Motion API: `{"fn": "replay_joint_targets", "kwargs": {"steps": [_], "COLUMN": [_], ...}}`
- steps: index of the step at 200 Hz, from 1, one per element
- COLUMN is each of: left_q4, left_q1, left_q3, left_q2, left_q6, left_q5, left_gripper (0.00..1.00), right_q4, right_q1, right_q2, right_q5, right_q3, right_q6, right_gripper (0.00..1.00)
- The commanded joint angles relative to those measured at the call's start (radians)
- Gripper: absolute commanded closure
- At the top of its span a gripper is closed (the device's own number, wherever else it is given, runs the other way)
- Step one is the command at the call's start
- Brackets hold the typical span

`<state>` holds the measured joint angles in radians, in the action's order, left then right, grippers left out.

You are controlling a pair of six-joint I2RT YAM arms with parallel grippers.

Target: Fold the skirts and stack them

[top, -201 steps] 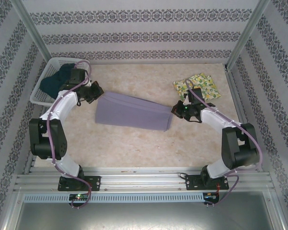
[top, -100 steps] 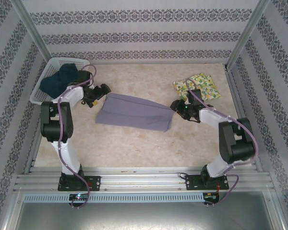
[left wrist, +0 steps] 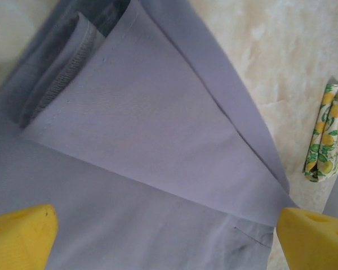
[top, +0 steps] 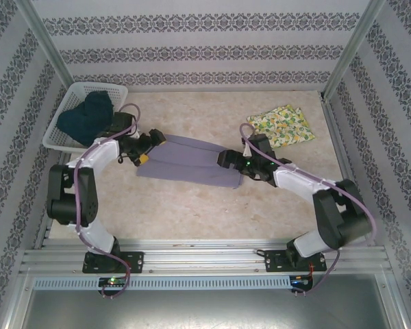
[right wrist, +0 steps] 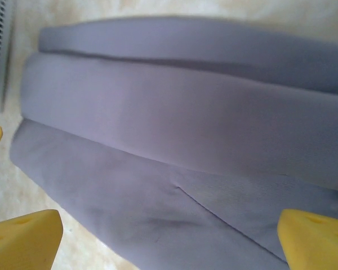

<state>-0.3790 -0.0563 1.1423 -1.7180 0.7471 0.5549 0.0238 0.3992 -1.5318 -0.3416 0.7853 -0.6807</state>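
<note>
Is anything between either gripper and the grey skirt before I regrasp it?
Nothing visible does. The left gripper is open over the left end of the grey skirt, the right gripper open over its right end, only bare cloth under each. The yellow skirt and basket lie off to the sides.

The counter holds a grey skirt in the middle. A yellow skirt (folded small) lies back right, and a white basket sits back left.

The grey-lavender skirt lies flat mid-tabletop, folded lengthwise into overlapping layers. The yellow fruit-print skirt lies folded small at the far right. The dark teal skirt sits crumpled in the white basket, far left.
</note>
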Motion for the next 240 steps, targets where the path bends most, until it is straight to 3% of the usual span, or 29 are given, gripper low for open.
{"fn": "replay_joint_targets", "kwargs": {"steps": [1, 36, 87, 139, 198, 218, 240], "left_q4": [0.063, 0.026, -0.046, -0.032, -0.051, 0.039, 0.33], "left_q1": [-0.04, -0.048, -0.047, -0.048, -0.09, -0.161, -0.247], "left_q3": [0.051, 0.069, 0.127, 0.138, 0.165, 0.121, 0.071], "left_q2": [-0.062, -0.129, -0.111, -0.135, -0.065, -0.04, -0.072], "left_q6": [0.027, 0.006, -0.046, -0.047, -0.031, 0.035, 0.195], "left_q5": [0.058, -0.032, -0.098, -0.066, 0.018, 0.073, 0.158], "left_gripper": [0.0, 0.0, 0.0, 0.0, 0.0, 0.0, 0.0], "right_q4": [0.071, 0.099, 0.151, 0.19, 0.331, 0.32, 0.333], "right_q1": [0.014, 0.02, 0.004, -0.009, -0.033, -0.031, -0.029], "right_q2": [-0.08, -0.172, -0.274, -0.397, -0.509, -0.511, -0.504], "right_q5": [-0.024, 0.007, 0.037, 0.032, 0.093, 0.101, 0.095], "right_q3": [0.045, 0.096, 0.231, 0.363, 0.432, 0.439, 0.425], "right_q6": [0.012, 0.012, 0.019, -0.006, -0.2, -0.216, -0.224], "right_gripper": [0.02, 0.02, 0.02, 0.02, 0.02, 0.02, 0.02]}}
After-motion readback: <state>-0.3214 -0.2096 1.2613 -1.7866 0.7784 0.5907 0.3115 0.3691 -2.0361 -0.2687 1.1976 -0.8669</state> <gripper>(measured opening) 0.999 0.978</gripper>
